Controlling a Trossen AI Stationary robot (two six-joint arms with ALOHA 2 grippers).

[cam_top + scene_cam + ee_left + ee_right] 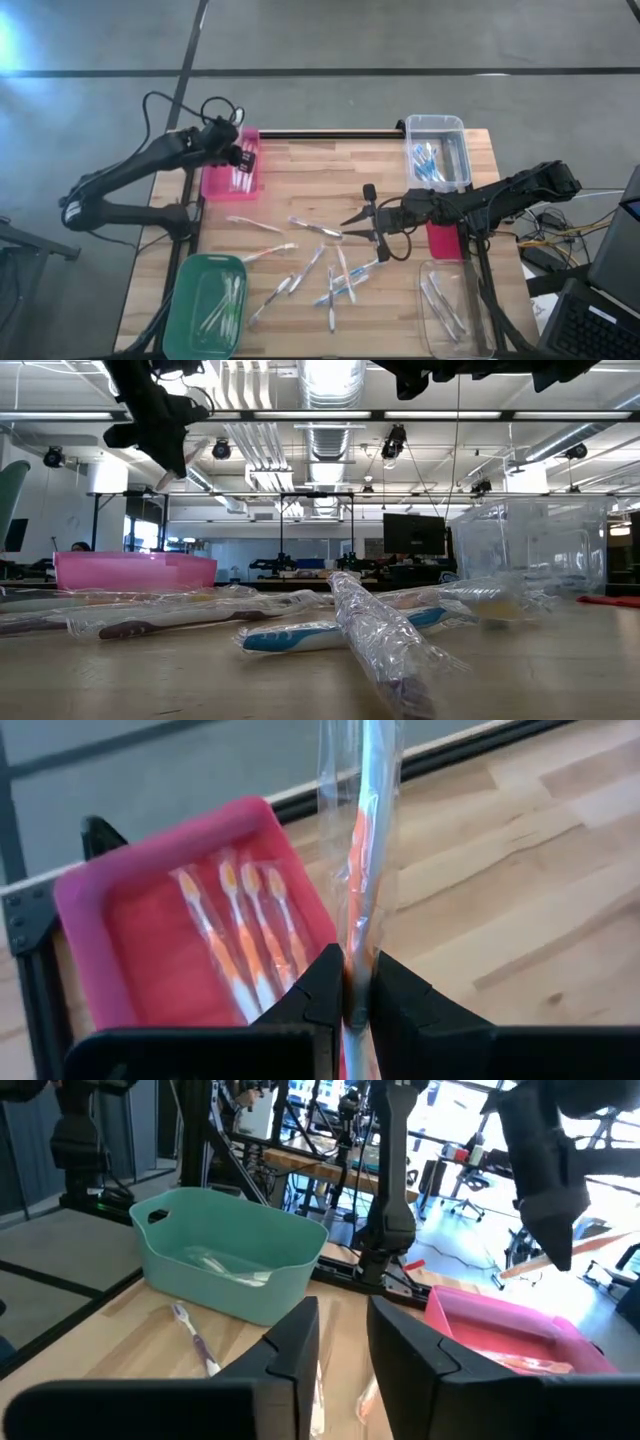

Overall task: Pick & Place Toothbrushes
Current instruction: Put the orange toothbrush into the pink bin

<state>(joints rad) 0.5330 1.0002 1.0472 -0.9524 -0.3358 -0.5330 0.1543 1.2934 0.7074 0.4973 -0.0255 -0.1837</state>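
My left gripper (245,155) hangs over the far right part of the pink bin (215,182), shut on a plastic-wrapped toothbrush with orange accents (360,830). Several like toothbrushes (240,925) lie flat on the pink bin's floor (150,935). Several more wrapped toothbrushes (320,265) lie loose on the wooden table (320,175). My right gripper (358,212) hangs level above them, pointing toward the table's left edge. It is open, with nothing between its fingers (300,1345). My left gripper pinches the wrapped toothbrush's shaft (356,982) between its two fingers, through the clear wrapper. The fingers slant downward, and the toothbrush runs on ahead past the fingertips. It is lifted clear, above the pink bin's right wall and the table beside it.
A green bin (210,300) holding toothbrushes stands at the near left. A clear bin (437,150) with blue ones stands at the far right. Another clear bin (455,310) stands at the near right. A red object (443,240) lies under the right arm.
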